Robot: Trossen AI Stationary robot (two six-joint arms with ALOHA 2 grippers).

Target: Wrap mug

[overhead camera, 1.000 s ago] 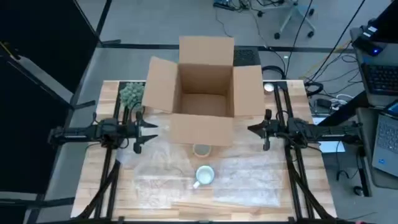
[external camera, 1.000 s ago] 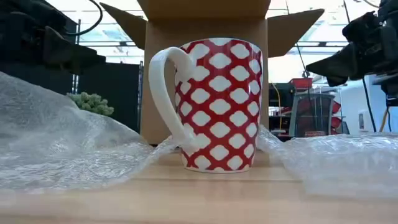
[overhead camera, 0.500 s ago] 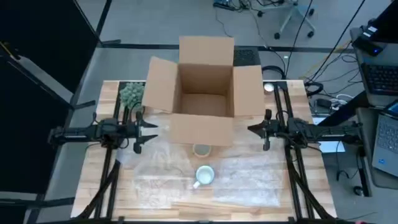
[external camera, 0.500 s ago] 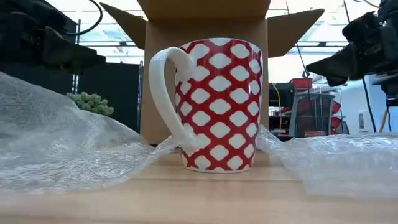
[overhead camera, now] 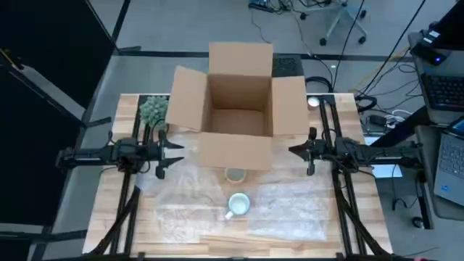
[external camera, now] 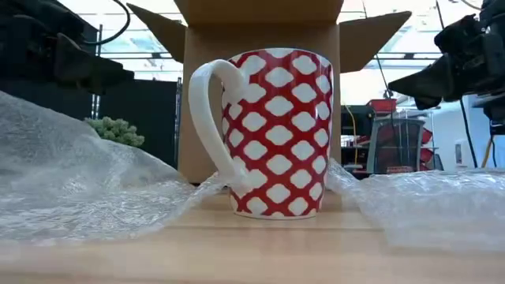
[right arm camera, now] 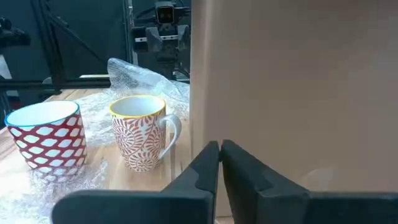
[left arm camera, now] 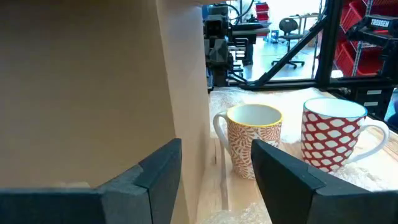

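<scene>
With the left hand point(overhead camera: 161, 154) parted and empty, the right hand point(overhead camera: 312, 154) pinched empty: lift wrap point(overhead camera: 290, 206) gently over red mug point(overhead camera: 238, 204).

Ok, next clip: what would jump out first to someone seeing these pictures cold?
The big open brown cardboard box at the table's far middle dominates, flaps spread. In front of it stand a red-and-white lattice-patterned mug amid clear bubble wrap and, nearer the box, an orange swirl-patterned mug with a yellow rim. The left gripper is open and the right gripper shut, flanking the box and holding nothing.
</scene>
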